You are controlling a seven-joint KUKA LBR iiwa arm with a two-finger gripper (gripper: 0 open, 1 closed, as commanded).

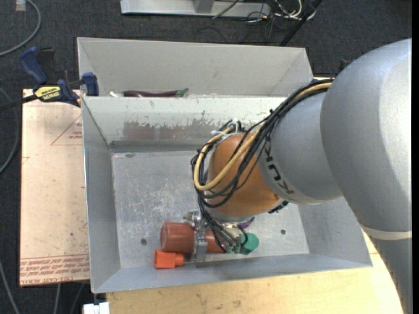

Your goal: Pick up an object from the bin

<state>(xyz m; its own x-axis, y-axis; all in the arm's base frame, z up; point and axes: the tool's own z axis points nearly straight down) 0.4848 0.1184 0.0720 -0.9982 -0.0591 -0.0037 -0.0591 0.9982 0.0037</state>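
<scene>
My gripper [201, 239] is low over the bin floor near the front wall, under the arm's orange cover. A brown-red cylinder [175, 236] lies on its side right against the gripper's left, its middle hidden behind the gripper's metal parts. A small orange block [168, 260] rests just in front of the cylinder, by the front wall. To the gripper's right a green rounded piece [249, 243] sticks out, with a bit of something purple [246, 222] above it, mostly hidden by the arm.
The arm and its cables cover the bin's right half. A dark red flat thing [154, 93] lies along the top of the back wall. The bin's left and back floor is bare scuffed metal.
</scene>
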